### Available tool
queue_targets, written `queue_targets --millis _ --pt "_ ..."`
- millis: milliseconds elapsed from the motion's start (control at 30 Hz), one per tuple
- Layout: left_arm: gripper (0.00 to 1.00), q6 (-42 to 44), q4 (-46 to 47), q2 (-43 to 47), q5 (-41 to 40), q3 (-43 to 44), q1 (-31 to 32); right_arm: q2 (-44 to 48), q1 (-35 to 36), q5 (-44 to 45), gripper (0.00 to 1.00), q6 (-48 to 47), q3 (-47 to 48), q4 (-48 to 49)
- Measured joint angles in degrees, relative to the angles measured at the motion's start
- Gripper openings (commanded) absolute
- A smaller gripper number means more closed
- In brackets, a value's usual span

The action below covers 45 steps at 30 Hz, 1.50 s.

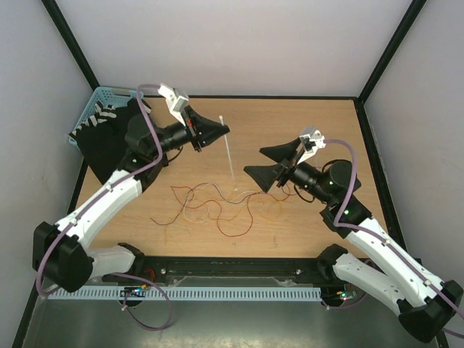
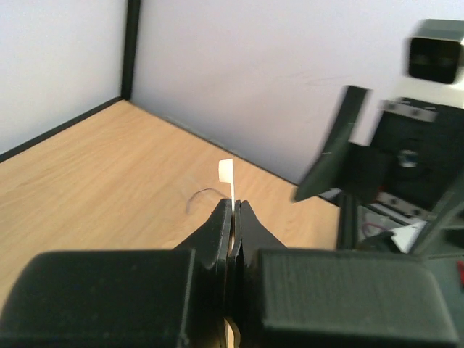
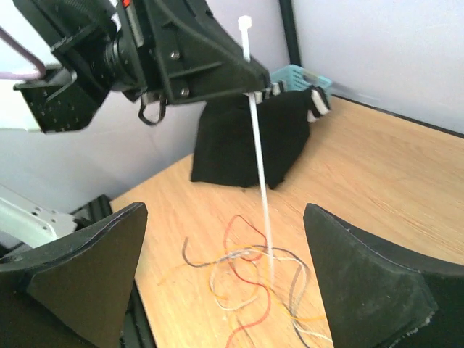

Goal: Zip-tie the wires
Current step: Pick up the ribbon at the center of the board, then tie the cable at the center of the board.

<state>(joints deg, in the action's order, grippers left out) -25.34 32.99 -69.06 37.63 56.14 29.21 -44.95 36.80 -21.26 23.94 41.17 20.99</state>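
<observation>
The left gripper point(image 1: 223, 131) is clenched on the zip tie point(image 1: 229, 156), which hangs in the air above the wires point(image 1: 217, 204) lying loose and unbundled; the right gripper point(image 1: 255, 162) stands wide open beside, so I think wrapping and tightening remain

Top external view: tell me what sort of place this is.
Probably a robot test cell in a lab: a wooden table boxed in by plain pale panels on black frame posts, with a left arm and a right arm bolted along its near edge.
</observation>
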Motion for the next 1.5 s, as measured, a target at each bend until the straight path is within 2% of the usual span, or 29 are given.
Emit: queue_targets --millis 267,567,800,1200,1500 --pt "0.00 5.25 -2.03 -12.83 5.90 7.21 -7.34 5.97 0.00 5.62 0.99 -5.31 -2.73 -10.49" --pt "0.00 12.39 -4.11 -29.94 9.57 16.26 -9.55 4.92 0.00 4.87 0.99 -6.27 -8.04 -20.13" --pt "0.00 15.98 -4.28 -37.51 10.64 20.09 -10.45 4.33 0.00 0.33 0.99 -2.91 -15.06 -22.43" --pt "0.00 16.74 -3.91 -42.99 9.66 18.99 -9.97 5.92 0.70 -7.15 0.99 3.63 -25.29 -24.81" --pt "0.00 14.51 4.20 -42.58 5.38 8.63 -8.76 3.39 2.75 -8.55 0.99 4.70 -26.99 -25.55"
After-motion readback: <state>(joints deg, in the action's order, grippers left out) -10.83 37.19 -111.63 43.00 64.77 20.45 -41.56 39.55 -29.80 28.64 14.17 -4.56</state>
